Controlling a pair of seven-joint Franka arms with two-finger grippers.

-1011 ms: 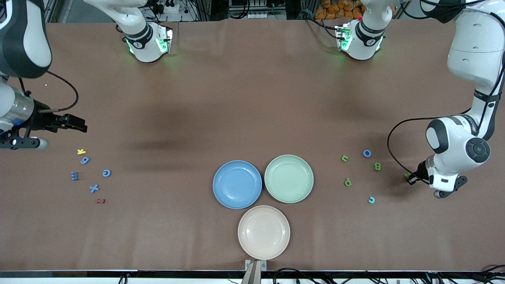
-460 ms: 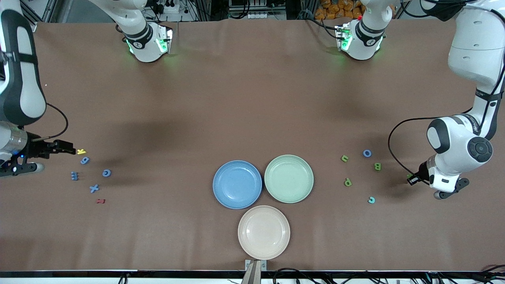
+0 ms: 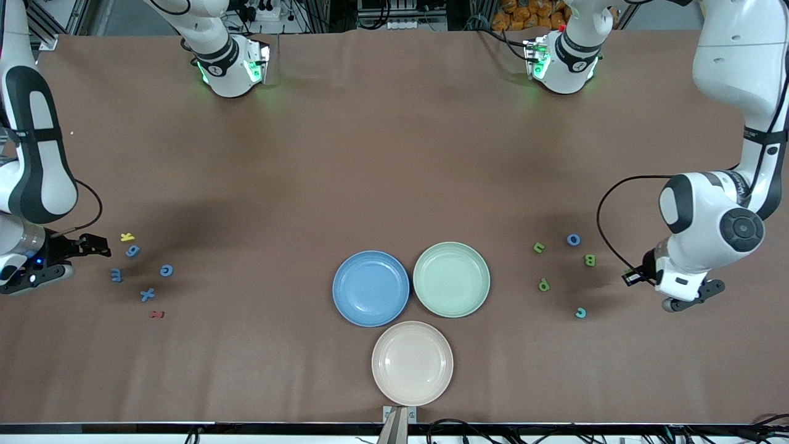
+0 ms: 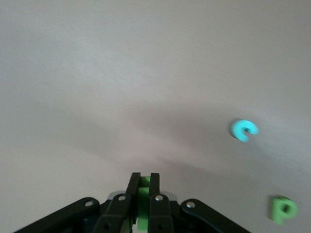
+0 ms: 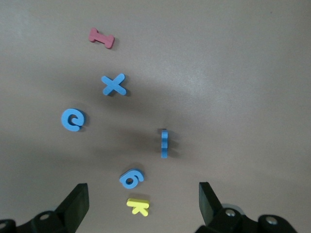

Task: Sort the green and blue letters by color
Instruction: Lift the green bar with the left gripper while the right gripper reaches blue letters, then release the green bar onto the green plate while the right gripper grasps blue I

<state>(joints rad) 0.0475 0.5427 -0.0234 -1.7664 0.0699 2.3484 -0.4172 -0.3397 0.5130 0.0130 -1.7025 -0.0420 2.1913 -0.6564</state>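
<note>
Now the left pincer (image 4: pixel 141 194), clamped on a green letter (image 4: pixel 143 200), had lifted it toward the green plate (image 3: pixel 451 279); the right pincer (image 5: pixel 143 201), fingers apart, had lowered over the blue 6 (image 5: pixel 131 178).

The foam shapes themselves read as characters. Near the right arm's end lie a blue X (image 5: pixel 113 85), a blue 6 (image 5: pixel 131 178), a yellow K (image 5: pixel 137 207) and a red I (image 5: pixel 101 38). Near the left arm's end lies a green P (image 4: pixel 283 209).

The left tool (image 4: pixel 141 190) hides most of its green letter (image 4: pixel 144 182).
</note>
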